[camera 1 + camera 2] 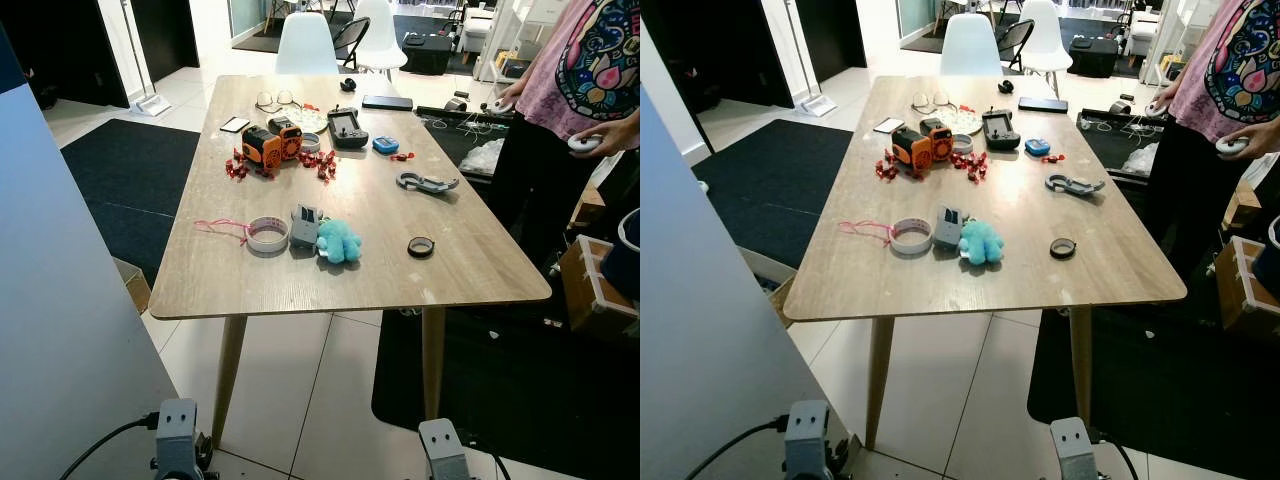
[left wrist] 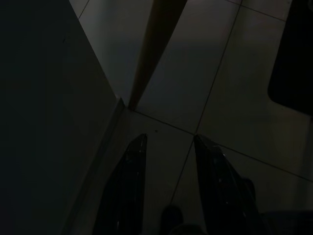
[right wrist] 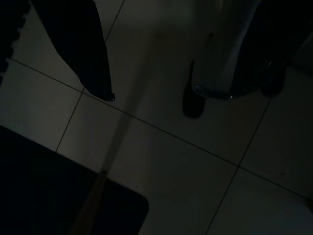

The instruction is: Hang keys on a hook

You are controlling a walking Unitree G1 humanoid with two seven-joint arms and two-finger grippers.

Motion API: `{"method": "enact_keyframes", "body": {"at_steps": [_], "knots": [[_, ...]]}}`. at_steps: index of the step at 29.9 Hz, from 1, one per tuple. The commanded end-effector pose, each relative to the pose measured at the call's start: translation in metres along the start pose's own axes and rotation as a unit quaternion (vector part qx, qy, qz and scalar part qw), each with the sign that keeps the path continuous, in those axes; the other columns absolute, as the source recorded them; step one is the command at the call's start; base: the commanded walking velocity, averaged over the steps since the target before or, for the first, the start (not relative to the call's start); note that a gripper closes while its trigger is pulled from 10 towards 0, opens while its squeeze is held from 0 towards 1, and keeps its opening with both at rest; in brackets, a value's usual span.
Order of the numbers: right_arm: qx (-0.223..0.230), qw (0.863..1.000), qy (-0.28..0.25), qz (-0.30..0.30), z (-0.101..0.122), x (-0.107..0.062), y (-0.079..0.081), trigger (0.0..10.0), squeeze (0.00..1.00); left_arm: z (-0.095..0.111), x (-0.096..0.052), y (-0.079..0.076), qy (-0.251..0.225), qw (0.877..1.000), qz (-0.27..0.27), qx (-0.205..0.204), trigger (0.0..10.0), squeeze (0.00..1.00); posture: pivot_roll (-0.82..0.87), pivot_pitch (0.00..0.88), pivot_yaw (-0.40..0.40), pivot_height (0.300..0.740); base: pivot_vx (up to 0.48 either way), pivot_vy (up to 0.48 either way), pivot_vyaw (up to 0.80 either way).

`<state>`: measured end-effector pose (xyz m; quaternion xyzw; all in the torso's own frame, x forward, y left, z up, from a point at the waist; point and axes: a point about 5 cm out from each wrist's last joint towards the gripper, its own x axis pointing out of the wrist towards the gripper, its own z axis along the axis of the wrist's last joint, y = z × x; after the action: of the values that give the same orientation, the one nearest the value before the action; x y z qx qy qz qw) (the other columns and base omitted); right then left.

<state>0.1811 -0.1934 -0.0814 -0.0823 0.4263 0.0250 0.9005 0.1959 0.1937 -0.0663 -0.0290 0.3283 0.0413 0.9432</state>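
The keys (image 1: 305,225) are a grey fob joined to a teal plush toy (image 1: 338,241), lying on the wooden table (image 1: 470,270) near its front edge. A grey hook-shaped clip (image 1: 425,182) lies flat further back on the right. Both arms hang low in front of the table, well below its top. In the dim left wrist view my left gripper (image 2: 169,138) is open over floor tiles beside a table leg (image 2: 151,54). In the right wrist view my right gripper (image 3: 188,93) is also open above the tiles, holding nothing.
A tape roll (image 1: 267,234) with a pink cord, a small black ring (image 1: 421,246), orange gadgets (image 1: 270,142), red sweets and a controller (image 1: 347,128) crowd the table. A person (image 1: 580,90) stands at its right side. A white panel (image 1: 60,300) rises at my left, with a black rug (image 1: 500,400) to the right.
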Motion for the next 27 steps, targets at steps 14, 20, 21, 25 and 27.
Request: {"method": "enact_keyframes", "body": {"at_steps": [14, 20, 21, 25, 27], "knots": [[0.007, 1.0, 0.011, 0.002, -0.0068, -0.0015, 0.0021, 10.0, 0.0, -0.0003, -0.0014, -0.0018, -0.01, 1.0, -0.015, 0.006, 10.0, 0.0, 0.03, 0.08, 0.003, 0.74, 0.0, 0.0, 0.0], [0.008, 1.0, 0.009, 0.003, -0.0066, -0.0015, 0.0018, 10.0, 0.0, 0.0015, -0.0017, -0.0031, -0.022, 0.999, -0.024, 0.004, 10.0, 0.0, 0.02, 0.074, 0.002, 0.74, 0.0, 0.0, 0.0], [0.003, 1.0, 0.007, 0.005, -0.0061, -0.0015, 0.0018, 10.0, 0.0, 0.002, -0.0018, -0.0031, -0.024, 0.999, -0.025, 0.003, 10.0, 0.0, 0.02, 0.074, 0.002, 0.74, 0.0, 0.0, 0.0], [-0.002, 1.0, 0.003, 0.01, -0.0057, -0.0018, 0.0011, 10.0, 0.0, 0.0026, -0.0018, -0.0039, -0.028, 0.999, -0.027, 0.009, 10.0, 0.0, 0.02, 0.069, -0.002, 0.74, 0.0, 0.0, 0.0], [-0.004, 1.0, 0.002, 0.011, -0.0057, -0.0018, 0.0011, 10.0, 0.0, 0.0025, -0.0019, -0.0041, -0.028, 0.999, -0.027, 0.009, 10.0, 0.0, 0.02, 0.067, -0.004, 0.74, 0.0, 0.0, 0.0]]}}
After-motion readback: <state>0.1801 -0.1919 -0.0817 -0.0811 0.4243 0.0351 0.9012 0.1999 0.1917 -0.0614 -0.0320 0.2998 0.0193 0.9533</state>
